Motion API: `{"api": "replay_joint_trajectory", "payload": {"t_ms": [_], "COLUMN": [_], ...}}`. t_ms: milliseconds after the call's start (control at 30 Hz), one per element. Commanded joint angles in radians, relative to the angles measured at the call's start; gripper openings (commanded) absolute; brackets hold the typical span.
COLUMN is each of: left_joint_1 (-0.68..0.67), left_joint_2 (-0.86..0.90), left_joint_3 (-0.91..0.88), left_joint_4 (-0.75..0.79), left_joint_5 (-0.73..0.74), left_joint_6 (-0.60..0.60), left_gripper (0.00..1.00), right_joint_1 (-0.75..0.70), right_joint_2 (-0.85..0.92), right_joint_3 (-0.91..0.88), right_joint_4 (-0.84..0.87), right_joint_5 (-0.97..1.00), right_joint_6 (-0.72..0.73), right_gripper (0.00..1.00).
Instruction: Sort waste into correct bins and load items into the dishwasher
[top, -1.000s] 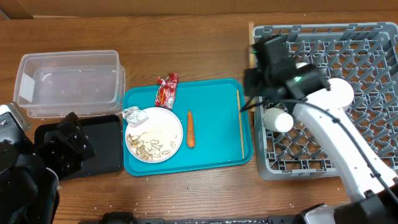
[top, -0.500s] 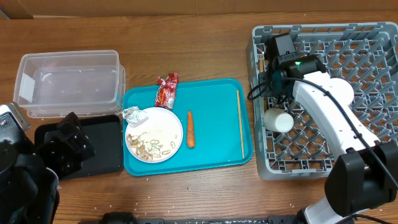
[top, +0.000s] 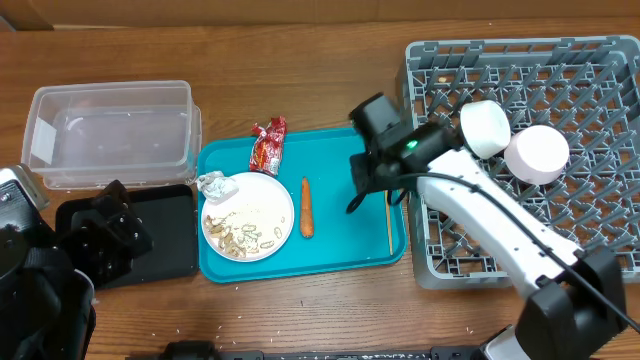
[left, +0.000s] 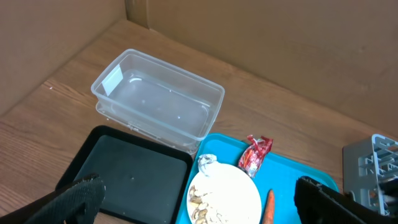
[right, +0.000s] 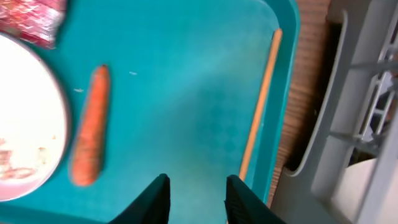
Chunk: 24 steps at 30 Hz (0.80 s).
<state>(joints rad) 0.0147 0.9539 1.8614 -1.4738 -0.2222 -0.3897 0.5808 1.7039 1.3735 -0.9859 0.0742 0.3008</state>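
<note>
While R gripper (right: 196, 200) is held over tray (right: 186, 93) w/ fingers spread, nothing is gripped; chopstick (right: 260, 99) is seen just beside; L gripper (left: 198, 186) is spread too.

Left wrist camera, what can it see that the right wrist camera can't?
Only the left wrist view shows the clear plastic tub and the black tray beside it. Only the right wrist view shows the thin wooden stick, lying on the teal tray by its edge, near the open right tool. Both show the teal tray, the carrot, the white plate, the red wrapper and part of the grey rack.
</note>
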Motion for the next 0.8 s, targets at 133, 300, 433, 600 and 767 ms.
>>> {"api": "replay_joint_trajectory", "payload": {"t_ms": [133,300,433,600,767], "left_joint_1": [-0.004,-0.004,-0.004,-0.004,-0.004], "left_joint_2": [0.001,0.000,0.001,0.001,0.000], "left_joint_3": [0.008,0.008,0.008,0.008,0.008], "left_joint_4": [0.003,0.003,0.003,0.003,0.003], "left_joint_5": [-0.021,-0.021,-0.021,-0.021,-0.021], "left_joint_6": [0.008,0.008,0.008,0.008,0.008], "left_gripper": [1.00,1.00,1.00,1.00,1.00], "right_joint_1": [-0.022,-0.032,-0.038,-0.040,-0.034], "right_joint_2": [0.127,0.174,0.211,0.265,0.282], "right_joint_3": [-0.121,-0.123,-0.123,-0.124,-0.121], "right_joint_4": [0.148,0.187,0.195,0.188,0.175], "right_joint_5": [0.119,0.132,0.144,0.134,0.077], "right_joint_6": [0.118,0.119,0.118,0.119,0.116], "right_gripper": [0.34,0.35,0.35,0.35,0.10]}}
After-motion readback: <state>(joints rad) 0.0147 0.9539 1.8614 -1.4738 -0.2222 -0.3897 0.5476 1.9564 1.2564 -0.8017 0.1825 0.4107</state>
